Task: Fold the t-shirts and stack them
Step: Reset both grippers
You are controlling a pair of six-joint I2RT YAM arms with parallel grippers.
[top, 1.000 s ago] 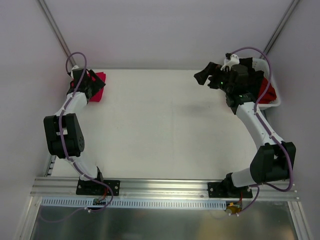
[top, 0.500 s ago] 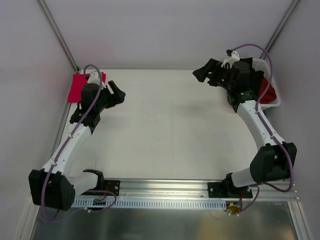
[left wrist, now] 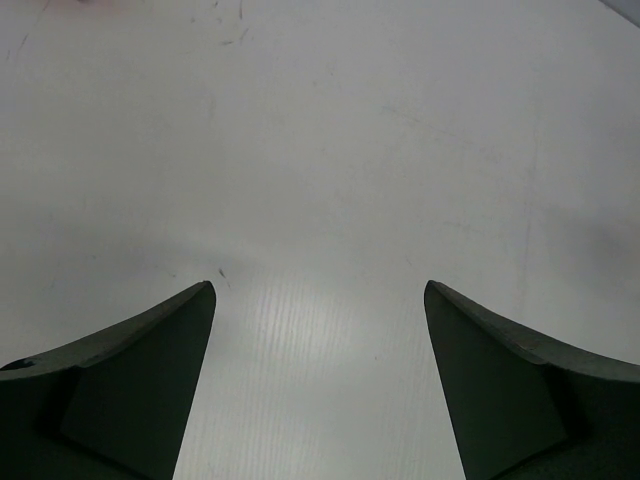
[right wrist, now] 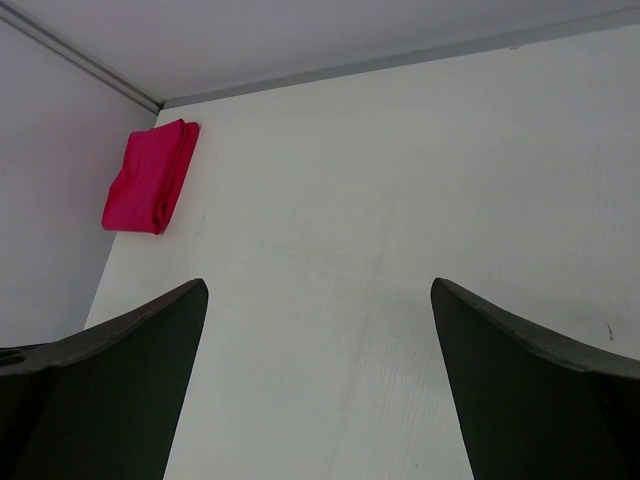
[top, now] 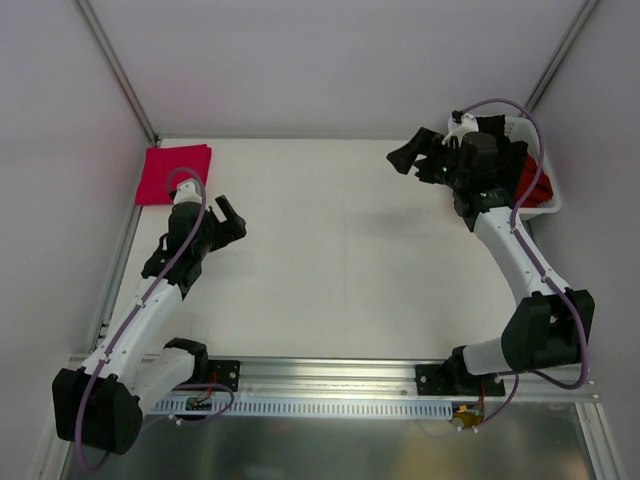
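We're looking into a robot lab cell: plain walls are enclosing a white table, aluminium rail fronting it.

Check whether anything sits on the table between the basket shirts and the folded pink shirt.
Nothing lies on the table between them. Only the left gripper, jaws open, hangs just this side of the folded pink shirt, close to the path from the basket.

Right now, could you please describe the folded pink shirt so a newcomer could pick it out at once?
Start at the white table and go to its far-left corner. The pink shirt lies there, folded into a flat rectangle. It is the only cloth on the tabletop itself; the red shirt sits bunched in the basket at the far right.
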